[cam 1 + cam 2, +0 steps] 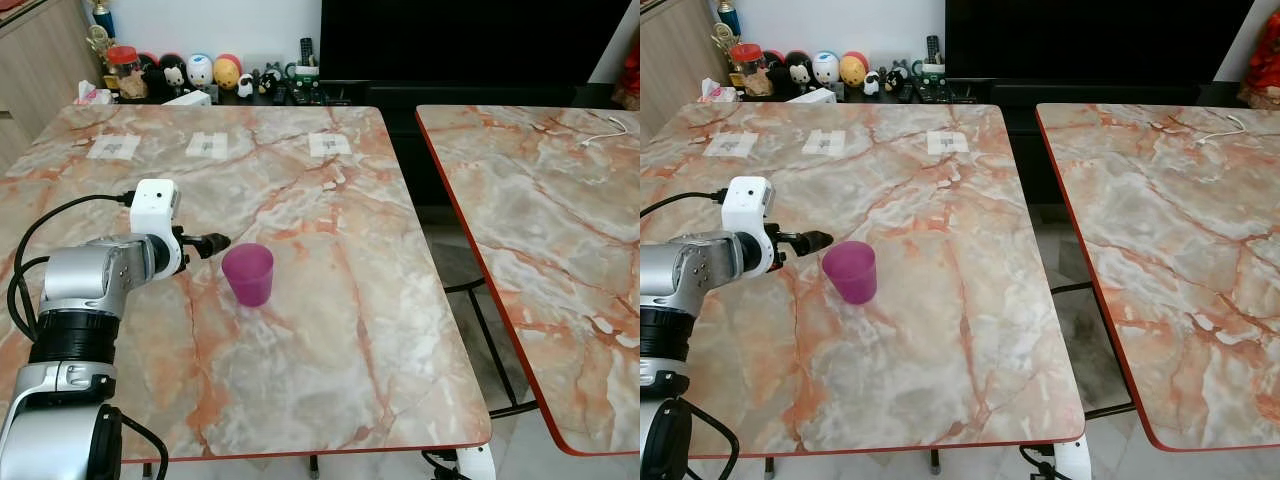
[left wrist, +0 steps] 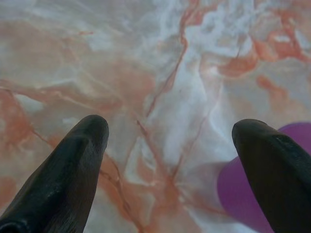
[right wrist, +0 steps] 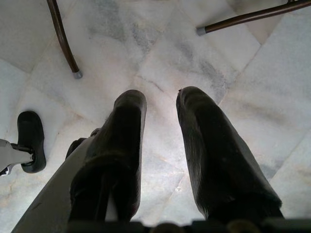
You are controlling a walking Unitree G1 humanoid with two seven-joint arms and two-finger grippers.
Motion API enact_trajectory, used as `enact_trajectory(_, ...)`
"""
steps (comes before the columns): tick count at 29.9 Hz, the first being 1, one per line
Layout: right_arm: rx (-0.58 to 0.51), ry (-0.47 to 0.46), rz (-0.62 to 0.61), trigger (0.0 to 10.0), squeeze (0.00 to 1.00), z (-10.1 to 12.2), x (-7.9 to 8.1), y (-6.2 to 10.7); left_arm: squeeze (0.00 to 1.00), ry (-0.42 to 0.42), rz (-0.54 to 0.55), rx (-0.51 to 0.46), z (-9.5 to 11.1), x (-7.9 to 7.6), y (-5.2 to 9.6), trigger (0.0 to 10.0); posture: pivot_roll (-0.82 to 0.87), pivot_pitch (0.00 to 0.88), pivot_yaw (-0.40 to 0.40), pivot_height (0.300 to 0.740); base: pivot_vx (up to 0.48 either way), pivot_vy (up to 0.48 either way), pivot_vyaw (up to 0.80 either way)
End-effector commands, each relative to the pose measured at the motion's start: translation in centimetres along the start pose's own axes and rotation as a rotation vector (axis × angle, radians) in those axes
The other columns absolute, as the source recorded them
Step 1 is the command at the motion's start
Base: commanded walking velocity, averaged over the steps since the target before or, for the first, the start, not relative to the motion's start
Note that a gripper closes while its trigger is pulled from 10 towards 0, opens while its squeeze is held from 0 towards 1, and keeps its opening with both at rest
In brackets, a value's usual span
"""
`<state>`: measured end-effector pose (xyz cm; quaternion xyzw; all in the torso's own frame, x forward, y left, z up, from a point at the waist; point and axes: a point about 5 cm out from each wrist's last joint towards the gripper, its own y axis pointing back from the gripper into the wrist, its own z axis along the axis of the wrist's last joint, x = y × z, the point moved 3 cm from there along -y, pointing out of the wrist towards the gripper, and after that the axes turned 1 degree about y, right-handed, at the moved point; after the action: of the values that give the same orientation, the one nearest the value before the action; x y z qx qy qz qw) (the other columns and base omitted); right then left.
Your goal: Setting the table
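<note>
we noted a purple cup (image 1: 248,273) standing upright and mouth-up on the near-left part of the marble-patterned bench (image 1: 330,330), well short of the three white paper squares (image 1: 209,145) laid in a row toward the bench's far edge. the left end effector (image 1: 214,243) hung just above the bench surface beside the cup on the robot's left, its tips close to the cup's rim but not touching that we could see; through the left wrist camera its two black fingers (image 2: 73,165) stood wide apart with bare marble between them and the cup (image 2: 243,189) partly behind one finger. the right end effector (image 3: 160,104) hung low over the pale tiled floor (image 3: 204,58), fingers slightly apart and holding nothing, with dark metal legs (image 3: 63,41) nearby. a second bench (image 1: 540,240) of the same pattern stood to the right, a gap between the two. small figurines (image 1: 200,70) lined a shelf beyond the bench's far edge.
</note>
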<state>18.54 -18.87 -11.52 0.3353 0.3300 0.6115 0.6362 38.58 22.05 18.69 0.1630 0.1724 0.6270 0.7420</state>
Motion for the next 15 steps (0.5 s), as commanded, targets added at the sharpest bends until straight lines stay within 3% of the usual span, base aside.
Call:
enact_trajectory(1,0.027,0.001,-0.006,10.0,0.0,-0.69,-0.26,0.11,0.0,-0.042,-0.008,0.011,-0.31,-0.34,0.01,10.0,0.17,0.007,-0.053,0.74,0.0,0.0,0.0)
enact_trajectory(15,0.024,-0.001,-0.007,10.0,0.0,-0.58,-0.31,0.1,0.0,-0.073,-0.025,0.01,-0.62,-1.06,-0.2,10.0,0.17,0.016,-0.056,0.74,0.0,0.0,0.0)
